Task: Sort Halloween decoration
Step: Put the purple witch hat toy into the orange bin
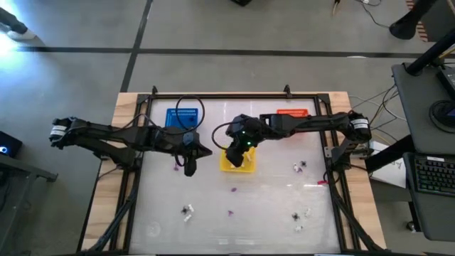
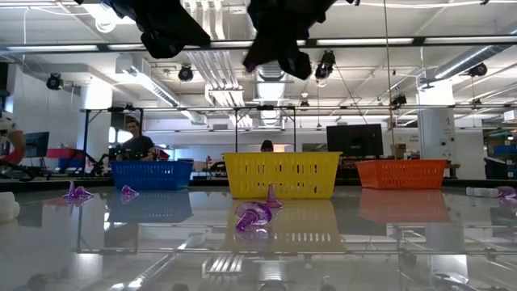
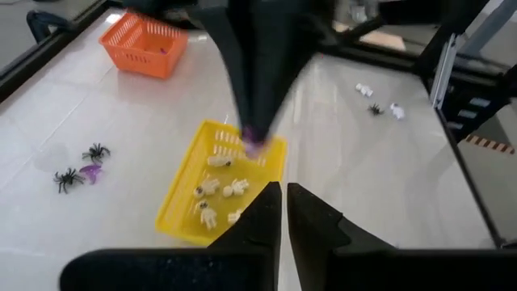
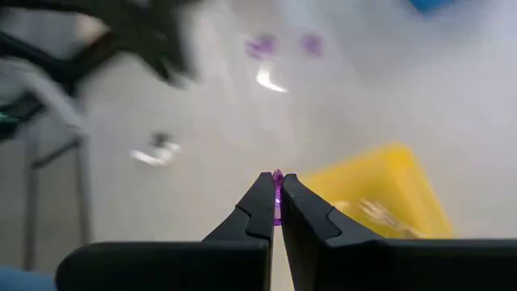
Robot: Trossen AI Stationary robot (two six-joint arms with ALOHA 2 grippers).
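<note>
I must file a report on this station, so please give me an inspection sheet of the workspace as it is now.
Surface: pale glossy table in a wooden frame.
Job's things: cream trinkets lie in the yellow basket; purple and black trinkets are scattered on the table.
Other sorting bins: blue basket and orange basket at the far edge.
Grippers: left gripper shut, empty, beside the yellow basket; right gripper shut on a purple trinket above it.
Cables: black loops on both arms.
Surroundings: workshop, people in the background.
</note>
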